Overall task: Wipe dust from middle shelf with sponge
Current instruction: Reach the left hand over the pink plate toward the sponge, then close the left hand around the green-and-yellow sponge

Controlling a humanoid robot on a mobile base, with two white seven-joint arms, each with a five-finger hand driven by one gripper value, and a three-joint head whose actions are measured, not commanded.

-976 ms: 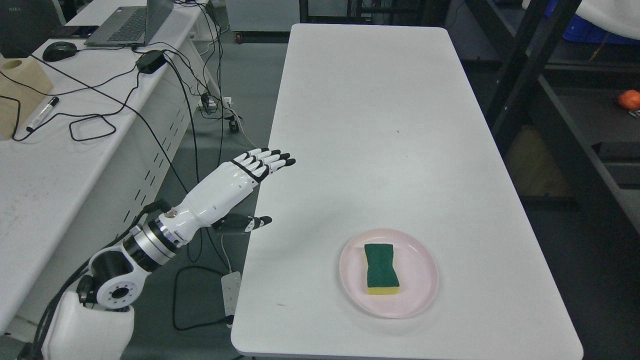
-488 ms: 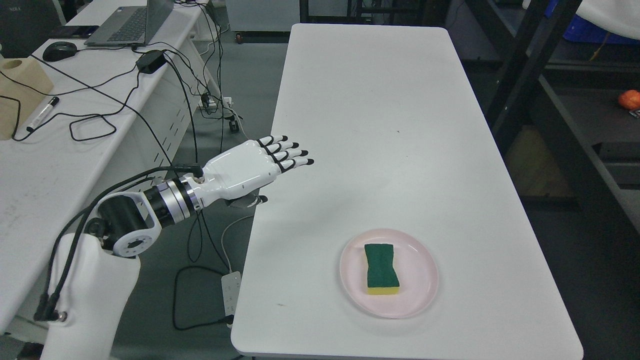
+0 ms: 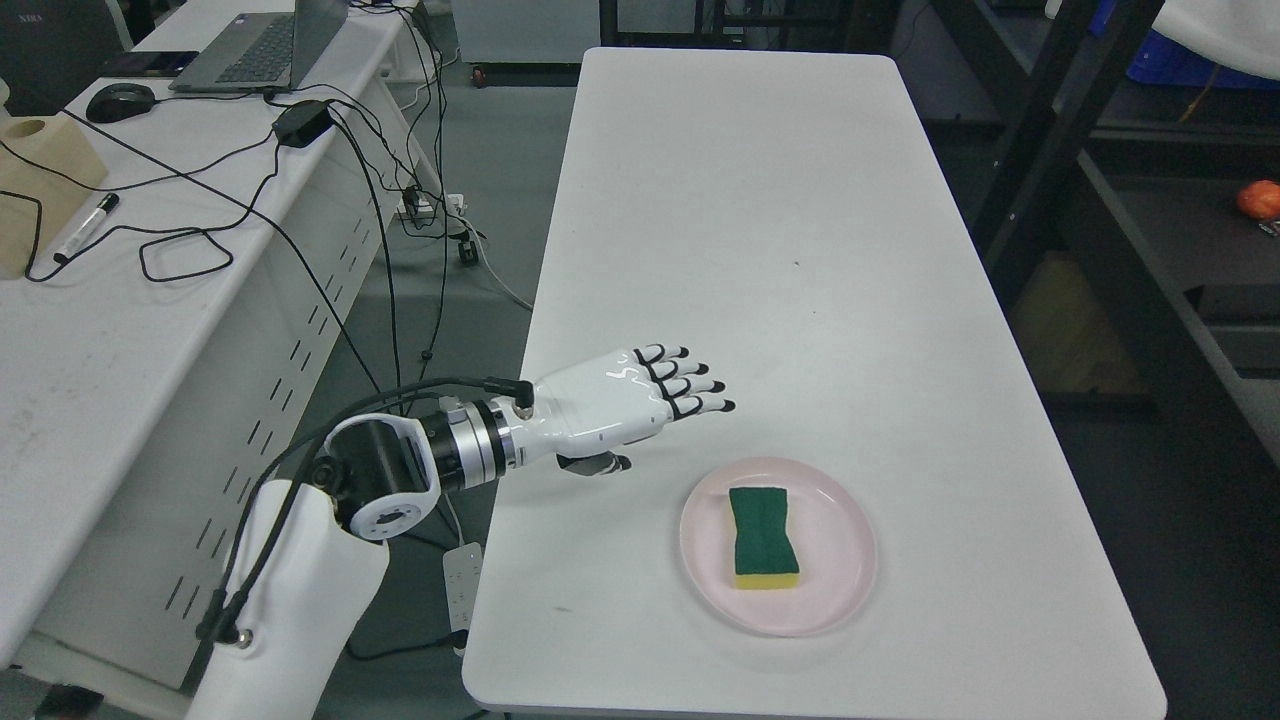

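Observation:
A green-topped sponge with a yellow base (image 3: 764,538) lies on a pink plate (image 3: 840,590) near the front of the white table (image 3: 740,220). My left hand (image 3: 670,400) hovers over the table's left part, up and to the left of the plate, palm down. Its fingers (image 3: 690,386) are stretched out and hold nothing. It does not touch the sponge. The right hand is out of view.
A dark metal shelf rack (image 3: 1090,230) stands to the right of the table, with an orange object (image 3: 1258,199) on one level. A second white table (image 3: 120,290) at the left carries a laptop, a mouse, cables and a marker. A power strip (image 3: 462,585) lies on the floor.
My left arm has swung to the right and toward the front, over the table. The hand has turned palm down and come closer to the plate. The sponge and plate have not moved.

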